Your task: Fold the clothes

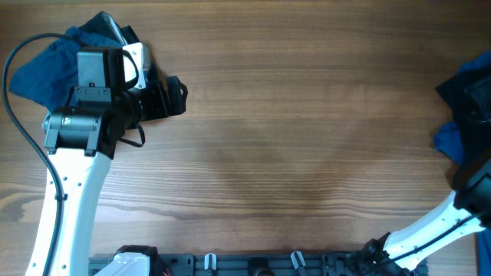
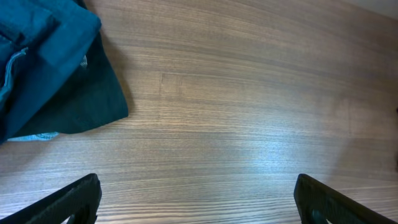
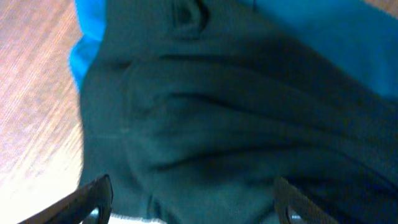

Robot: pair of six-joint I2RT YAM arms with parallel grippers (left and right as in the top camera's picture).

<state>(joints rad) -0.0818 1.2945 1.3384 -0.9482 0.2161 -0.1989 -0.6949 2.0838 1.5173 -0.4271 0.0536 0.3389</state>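
A pile of clothes lies at the table's far left [image 1: 37, 70], blue and dark fabric, partly under my left arm. In the left wrist view a blue garment [image 2: 37, 43] lies on a dark one [image 2: 87, 102] at the upper left. My left gripper [image 2: 196, 199] is open and empty over bare wood, to the right of that pile. A second pile, black with blue [image 1: 466, 96], lies at the right edge. My right gripper [image 3: 193, 202] is open just above a dark garment [image 3: 224, 118] with bright blue fabric [image 3: 87, 59] beside it. I see no white tag.
The wooden table [image 1: 291, 138] stretches between the two piles. The right arm [image 1: 430, 226] reaches in from the lower right. A black rail with the arm mounts [image 1: 253, 264] runs along the front edge.
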